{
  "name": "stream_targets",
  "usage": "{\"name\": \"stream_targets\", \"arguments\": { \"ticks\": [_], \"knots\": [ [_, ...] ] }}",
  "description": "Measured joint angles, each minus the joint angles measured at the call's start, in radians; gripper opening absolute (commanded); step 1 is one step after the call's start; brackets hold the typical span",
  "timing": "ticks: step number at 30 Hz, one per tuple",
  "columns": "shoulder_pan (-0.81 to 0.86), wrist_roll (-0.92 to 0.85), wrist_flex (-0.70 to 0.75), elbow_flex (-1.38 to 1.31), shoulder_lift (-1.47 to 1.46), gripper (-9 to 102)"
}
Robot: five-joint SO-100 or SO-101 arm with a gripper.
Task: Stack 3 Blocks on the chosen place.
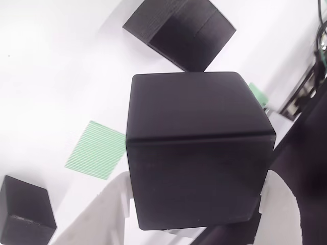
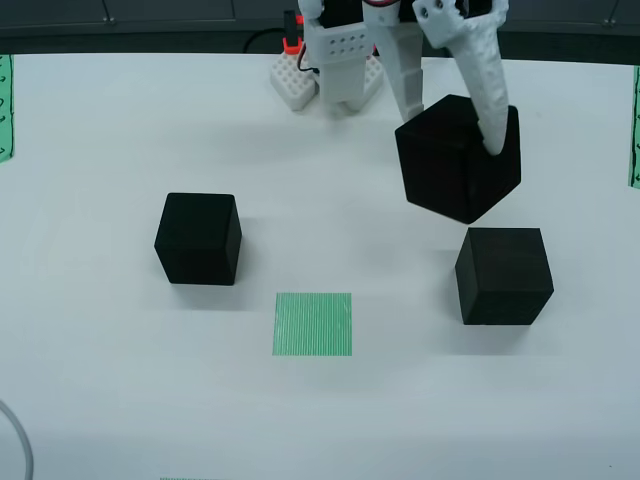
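We see the white plastic end effector (image 2: 452, 125) clamped on a matte black cube (image 2: 458, 160), lifted, tilted; striped green square patch (image 2: 313, 323) lies flat below-left.

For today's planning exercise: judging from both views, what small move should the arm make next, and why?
Probably carry the held block left and forward toward the green striped patch. The tool grips it tilted, off the table, while the patch lies bare and the other two blocks sit on the table.

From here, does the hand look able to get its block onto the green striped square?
Probably yes. The hand holds one block lifted off the table, and the striped square lies bare, with the other two blocks standing apart on either side.
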Motion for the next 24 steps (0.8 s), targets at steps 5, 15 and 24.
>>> {"name": "stream_targets", "arguments": {
  "ticks": [5, 15, 24],
  "knots": [
    [0.13, 0.078, -0.005, -0.04, -0.13, 15],
    [0.327, 0.19, -0.005, -0.178, -0.454, 15],
    [0.301, 0.42, -0.052, -0.23, -0.624, 15]
  ]
}}
